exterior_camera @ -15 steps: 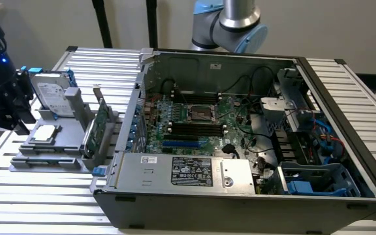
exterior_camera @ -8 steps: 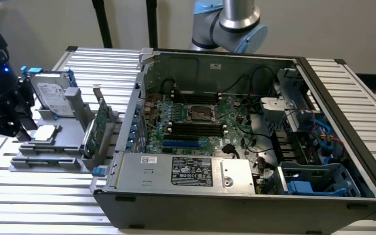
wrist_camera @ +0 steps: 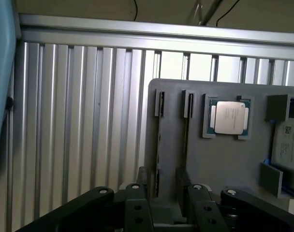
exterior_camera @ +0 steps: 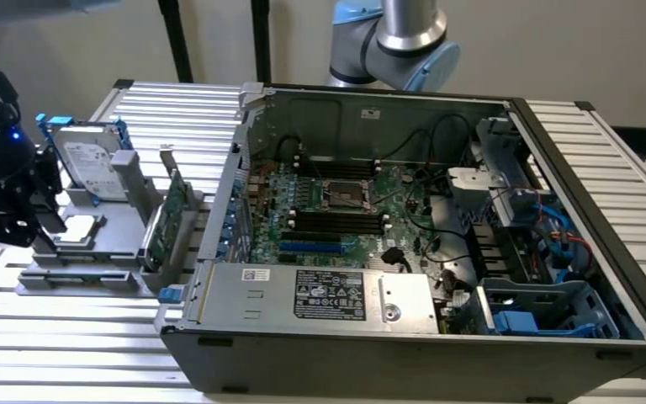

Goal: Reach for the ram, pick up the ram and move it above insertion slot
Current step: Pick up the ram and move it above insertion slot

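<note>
Grey plastic tray (wrist_camera: 224, 164) carries two long narrow slots, one square metal-lidded processor (wrist_camera: 228, 117) and one hard drive (wrist_camera: 289, 145). One ram (wrist_camera: 159, 140) stands edge-on, a thin dark strip, in the slot farther from the processor. Gripper (wrist_camera: 162, 178): two black fingers (wrist_camera: 143, 178) spread apart, one each side of the ram; contact not discernible.

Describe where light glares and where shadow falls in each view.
Exterior view: inside the computer case the motherboard sits in shade, and a blue light glows at that view's left. Wrist view: the processor gleams, and the slatted table shows bright streaks.
</note>
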